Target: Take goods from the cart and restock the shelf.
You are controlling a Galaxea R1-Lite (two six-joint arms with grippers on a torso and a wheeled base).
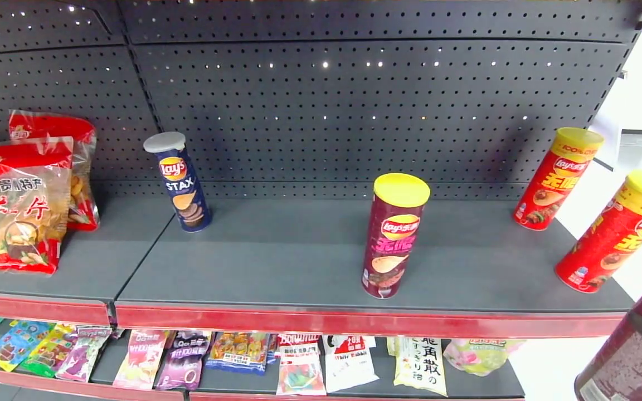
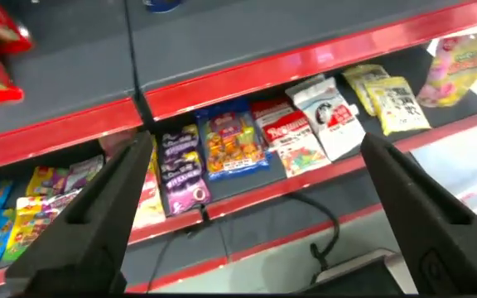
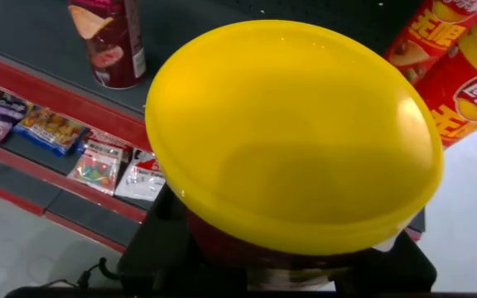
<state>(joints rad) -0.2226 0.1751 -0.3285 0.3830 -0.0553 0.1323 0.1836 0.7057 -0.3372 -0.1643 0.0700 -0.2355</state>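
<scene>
Maroon chip can, clamped in my right gripper, hangs off the shelf's right front corner; left gripper open, empty. Next, likely: stand it upright there.

The head camera looked forward and down at the upper shelf from near, the left wrist camera faced the lower tier's snack packets, and the right wrist camera sat tight over a canister, all three sharing those packets.
</scene>
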